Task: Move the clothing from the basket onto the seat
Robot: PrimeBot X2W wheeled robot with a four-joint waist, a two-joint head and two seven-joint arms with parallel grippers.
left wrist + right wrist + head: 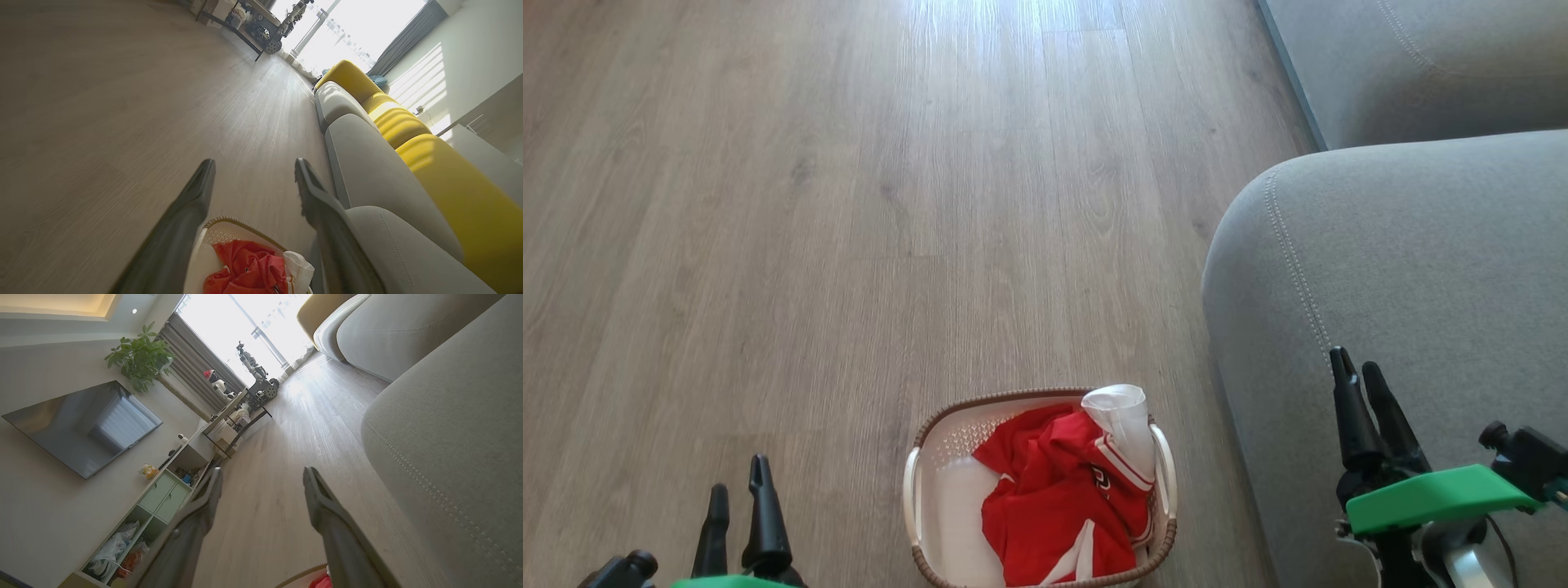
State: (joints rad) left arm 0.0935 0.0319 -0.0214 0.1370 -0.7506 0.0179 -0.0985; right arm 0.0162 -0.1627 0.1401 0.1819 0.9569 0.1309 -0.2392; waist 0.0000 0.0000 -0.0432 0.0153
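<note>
Down in the head view, the basket [916, 490] stands on the wood floor [849, 204], just beside the rounded front of the grey seat [1405, 269]. The clothing [1062, 498] is heaped in the basket's half nearer the seat. It is red with white stripes, and a white sleeve pokes up over the rim. Nothing lies on the part of the seat I can see.

My left hand [738, 476] is low at the lower left, over bare floor and well apart from the basket. Its fingers point forward. My right hand [1356, 362] is over the seat's front edge, tilted a little to the left.

Left wrist view adds the yellow back cushions [449, 175] behind the seat and the bright window at the far end. The basket and its red heap sit between my two fingers at the bottom edge.

Right wrist view adds the wall-hung TV [81, 424], a potted plant [139, 359] and a low shelf unit [163, 494]. Only a sliver of basket rim and red cloth shows at its bottom edge.

Both hands have their fingers spread with a clear gap between them, and neither holds anything.
</note>
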